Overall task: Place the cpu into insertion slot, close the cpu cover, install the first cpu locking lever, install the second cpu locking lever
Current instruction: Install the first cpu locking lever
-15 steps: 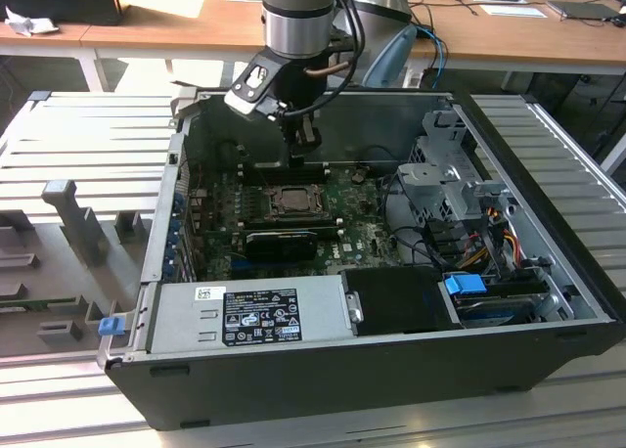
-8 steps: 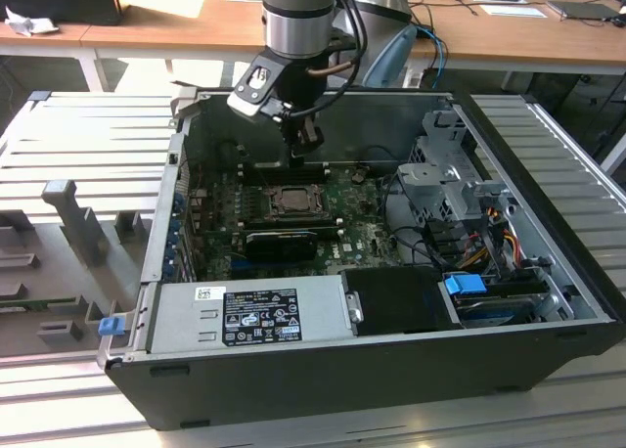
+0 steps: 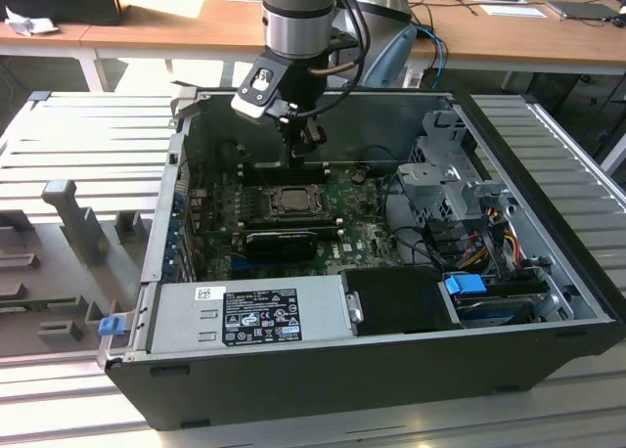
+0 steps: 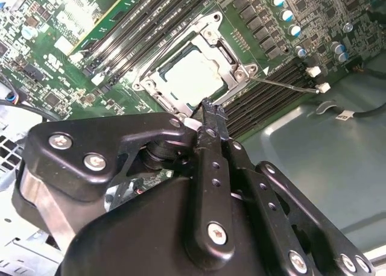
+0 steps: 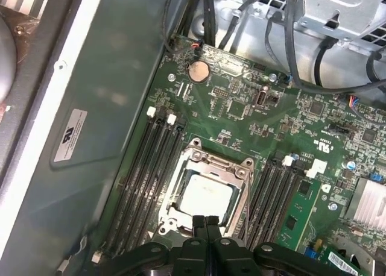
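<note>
The cpu (image 5: 205, 197) lies flat in the insertion slot (image 3: 293, 201) on the green motherboard, its pale metal face showing (image 4: 187, 74). The cpu cover (image 5: 208, 161) is down around it, a silver frame (image 4: 228, 68) with the chip showing through its window. A thin metal locking lever (image 4: 283, 83) sticks out sideways from the socket's corner over the memory slots. My black gripper (image 3: 301, 153) hangs just above the socket's far edge. Its fingertips (image 5: 208, 222) are pressed together, shut on nothing, and in the second wrist view the gripper (image 4: 211, 107) sits beside the cover's corner.
The open computer case holds a grey power supply (image 3: 249, 316) at the front, a black finned card (image 3: 282, 241) just before the socket and a drive cage (image 3: 455, 174) with cables at the exterior view's right. Memory slots (image 5: 145, 173) flank the socket. The case wall (image 5: 90, 137) is close behind.
</note>
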`<state>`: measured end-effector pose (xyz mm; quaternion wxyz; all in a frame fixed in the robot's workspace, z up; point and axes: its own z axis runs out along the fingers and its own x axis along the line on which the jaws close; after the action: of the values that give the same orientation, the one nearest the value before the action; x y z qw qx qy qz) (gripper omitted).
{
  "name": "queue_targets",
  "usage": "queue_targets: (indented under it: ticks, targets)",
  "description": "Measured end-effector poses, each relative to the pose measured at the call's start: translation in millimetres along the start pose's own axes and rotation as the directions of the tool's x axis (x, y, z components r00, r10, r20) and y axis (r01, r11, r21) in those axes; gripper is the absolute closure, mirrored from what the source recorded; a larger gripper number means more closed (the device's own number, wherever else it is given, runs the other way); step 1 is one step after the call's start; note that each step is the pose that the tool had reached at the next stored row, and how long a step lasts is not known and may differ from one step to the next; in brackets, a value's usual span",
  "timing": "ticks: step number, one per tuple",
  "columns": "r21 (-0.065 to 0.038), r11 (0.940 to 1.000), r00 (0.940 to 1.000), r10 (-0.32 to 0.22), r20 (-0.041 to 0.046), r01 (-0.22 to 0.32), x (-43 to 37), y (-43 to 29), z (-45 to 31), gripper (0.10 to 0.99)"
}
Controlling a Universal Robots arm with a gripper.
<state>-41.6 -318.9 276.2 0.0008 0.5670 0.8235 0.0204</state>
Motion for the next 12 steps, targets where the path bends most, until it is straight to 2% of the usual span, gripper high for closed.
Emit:
queue_targets:
  ticks: [4, 6, 12]
  targets:
    - [0.001, 0.9992, 0.9992, -0.039, -0.0014, 0.039, 0.0, 0.0, 0.0, 0.980]
    - [0.002, 0.9971, 0.9971, -0.077, -0.0028, 0.077, 0.0, 0.0, 0.0, 0.980]
    - [0.002, 0.9925, 0.9925, -0.122, -0.0045, 0.122, 0.0, 0.0, 0.0, 0.980]
